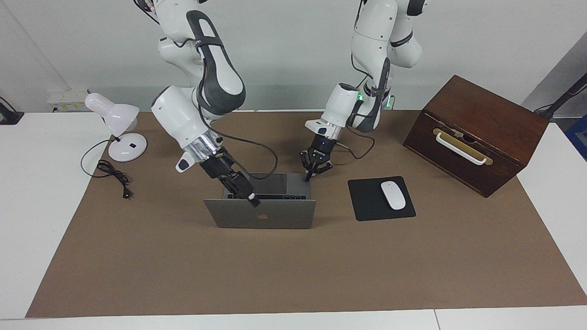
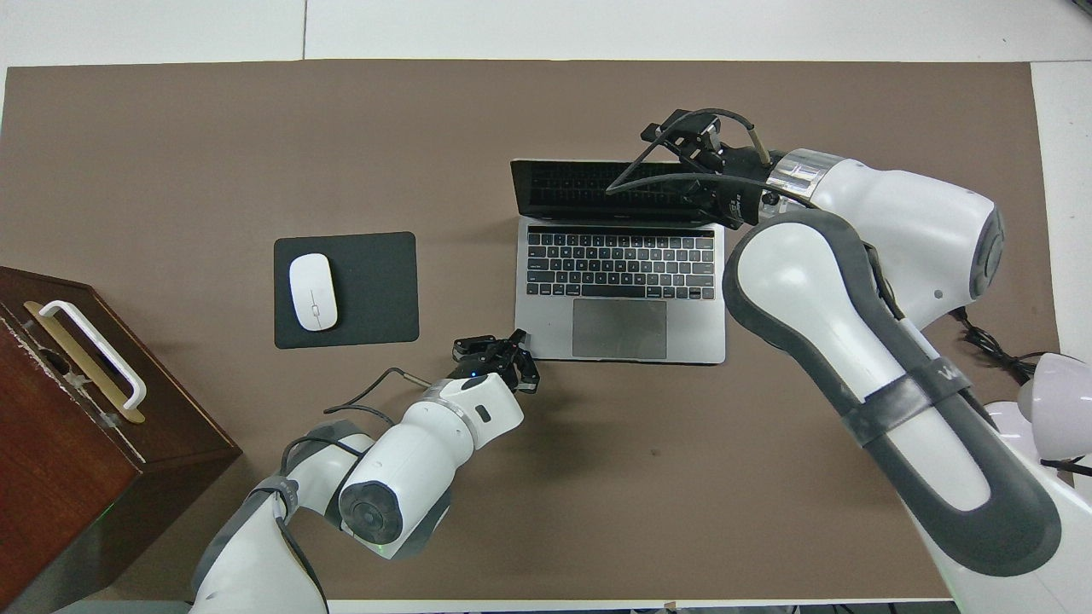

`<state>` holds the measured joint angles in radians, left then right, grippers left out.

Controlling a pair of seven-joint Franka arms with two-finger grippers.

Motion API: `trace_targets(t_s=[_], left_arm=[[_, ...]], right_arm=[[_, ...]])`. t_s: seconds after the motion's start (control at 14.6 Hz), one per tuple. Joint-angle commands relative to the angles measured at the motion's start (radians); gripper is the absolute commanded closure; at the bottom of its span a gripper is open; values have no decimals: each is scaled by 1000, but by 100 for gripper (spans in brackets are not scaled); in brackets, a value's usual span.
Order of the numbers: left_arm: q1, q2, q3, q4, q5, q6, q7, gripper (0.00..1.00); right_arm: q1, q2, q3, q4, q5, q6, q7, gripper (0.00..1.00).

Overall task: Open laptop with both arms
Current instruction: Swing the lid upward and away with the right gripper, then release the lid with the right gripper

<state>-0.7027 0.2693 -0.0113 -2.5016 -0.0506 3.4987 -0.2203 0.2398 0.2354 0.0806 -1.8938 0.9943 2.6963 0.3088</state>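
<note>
The silver-grey laptop (image 1: 261, 217) stands open on the brown mat, its lid about upright with the apple logo turned away from the robots. Its dark keyboard and grey trackpad show in the overhead view (image 2: 621, 264). My right gripper (image 1: 251, 198) is at the lid's top edge, near its middle; it also shows in the overhead view (image 2: 661, 136). My left gripper (image 1: 308, 177) is shut, its tips down on the corner of the laptop's base that is nearest the robots, toward the left arm's end (image 2: 514, 360).
A black mouse pad (image 1: 367, 201) with a white mouse (image 1: 393, 195) lies beside the laptop toward the left arm's end. A dark wooden box (image 1: 486, 119) stands past it. A white desk lamp (image 1: 117, 114) and its cable (image 1: 114, 176) are at the right arm's end.
</note>
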Motion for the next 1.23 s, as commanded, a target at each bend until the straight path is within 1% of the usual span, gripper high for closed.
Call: trace_targets(t_s=[0.0,0.21,0.27,0.34,0.41,0.62,0.82,0.96,1.03,1.16], left_arm=[[-17,74,7,21,-3,5,10,100],[-17,74,7,26,-3,6,10,100],[-17,74,5,27,-3,6,10,100],[-17,76,7,27,-3,6,10,100],[-15,76,5,29,-3,6,10,100],[-14,76,5,35,-3,6,9,100],[-9,76,4,41,-9,5,6,100],[-4,70,2,56,-9,5,-8,100],[-1,59,2,56,-9,5,-11,100],[12,36,2,56,-12,-9,-17,100]], right_arm=[[-17,24,10,24,-17,20,-20,19],[-17,25,10,27,-17,20,-20,19],[-16,25,11,25,-17,20,-19,17],[-14,24,11,25,-17,16,-16,12],[-11,24,10,25,-17,11,-14,0],[3,10,10,10,-19,7,-5,0],[3,-36,10,-31,-20,-22,9,0],[4,-68,8,-53,-23,-56,64,0],[4,-83,8,-60,-34,-82,82,0],[-8,-105,8,-67,-124,-148,98,0]])
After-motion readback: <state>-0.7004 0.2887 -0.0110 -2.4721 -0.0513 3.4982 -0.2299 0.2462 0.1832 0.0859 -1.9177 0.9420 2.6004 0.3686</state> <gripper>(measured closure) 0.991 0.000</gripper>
